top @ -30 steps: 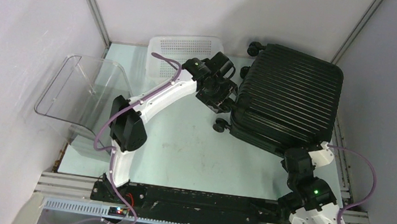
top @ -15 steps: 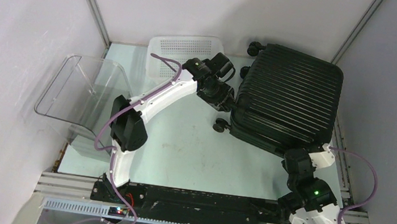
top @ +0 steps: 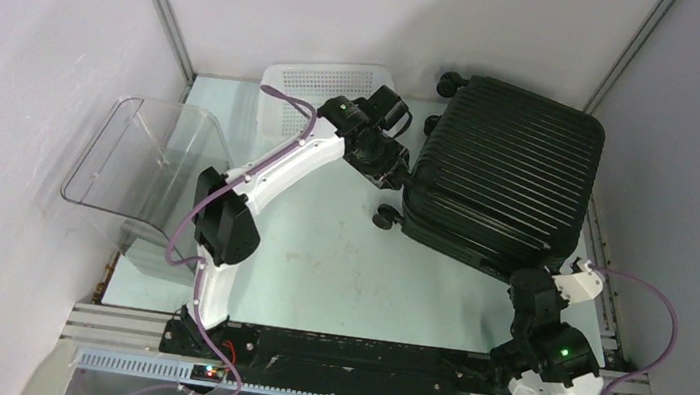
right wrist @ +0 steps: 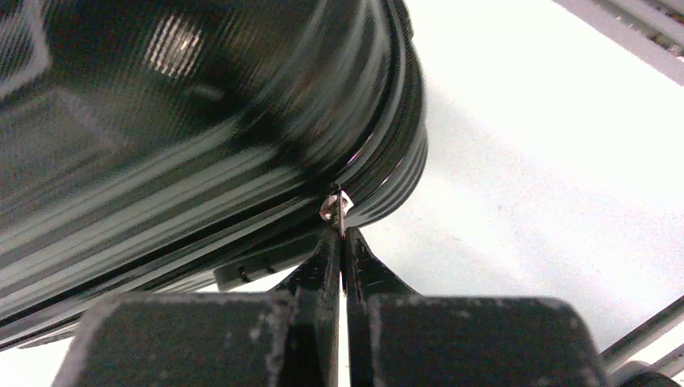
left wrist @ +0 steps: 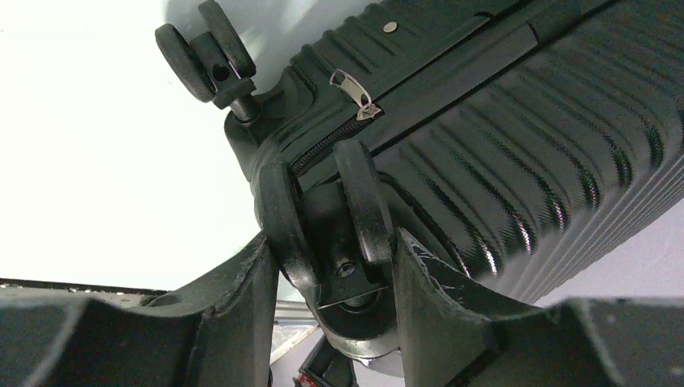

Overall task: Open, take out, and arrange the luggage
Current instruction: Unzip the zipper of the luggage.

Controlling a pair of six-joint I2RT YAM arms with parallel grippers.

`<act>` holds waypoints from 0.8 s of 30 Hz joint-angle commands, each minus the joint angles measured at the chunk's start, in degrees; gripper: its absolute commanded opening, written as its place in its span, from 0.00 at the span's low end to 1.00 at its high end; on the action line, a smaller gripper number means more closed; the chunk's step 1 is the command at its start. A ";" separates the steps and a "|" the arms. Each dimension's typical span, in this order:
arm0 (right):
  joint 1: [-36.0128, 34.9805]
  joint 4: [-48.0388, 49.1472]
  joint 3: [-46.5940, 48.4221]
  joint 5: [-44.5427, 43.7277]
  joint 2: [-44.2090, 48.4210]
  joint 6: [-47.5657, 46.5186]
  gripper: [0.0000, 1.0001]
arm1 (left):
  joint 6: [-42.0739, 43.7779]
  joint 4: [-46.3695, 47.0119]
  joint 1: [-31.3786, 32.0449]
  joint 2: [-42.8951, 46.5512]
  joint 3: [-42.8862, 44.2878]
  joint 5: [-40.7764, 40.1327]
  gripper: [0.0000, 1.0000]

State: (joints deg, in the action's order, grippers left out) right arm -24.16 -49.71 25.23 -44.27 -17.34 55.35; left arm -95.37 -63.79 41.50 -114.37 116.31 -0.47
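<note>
The left gripper (left wrist: 332, 246), half closed, clamps a twin caster wheel (left wrist: 363, 197), bracing the luggage (top: 505, 176), which lies shut at the far right of the table (top: 320, 244); the right gripper (right wrist: 340, 238) is pinched tight on what looks like the zipper pull (right wrist: 333, 206) at the near corner. To unzip cleanly, hold the wheel firm; draw the pull along the seam, never outward, slowing round the corner.

Blurry luggage (right wrist: 161, 121) shell; basket (top: 312, 80) partly behind L arm (top: 282, 161).
</note>
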 commanded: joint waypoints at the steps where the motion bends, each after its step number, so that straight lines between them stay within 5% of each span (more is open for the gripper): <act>1: 2.83 1.59 3.74 -11.63 1.84 -6.02 0.00 | 5.38 0.10 -4.08 1.22 4.11 -8.96 0.00; 11: 13.62 5.38 3.77 -10.14 2.26 -12.08 0.00 | 13.43 1.04 -6.32 -1.42 7.98 -11.13 0.00; 24: 30.95 19.23 3.26 5.72 -3.49 -25.77 0.00 | 20.40 2.71 -10.73 -3.15 10.26 -10.16 0.00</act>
State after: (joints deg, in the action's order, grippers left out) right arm 3.18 -35.99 26.35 -39.79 -18.52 35.03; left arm -80.53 -63.13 34.33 -118.83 123.15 -3.68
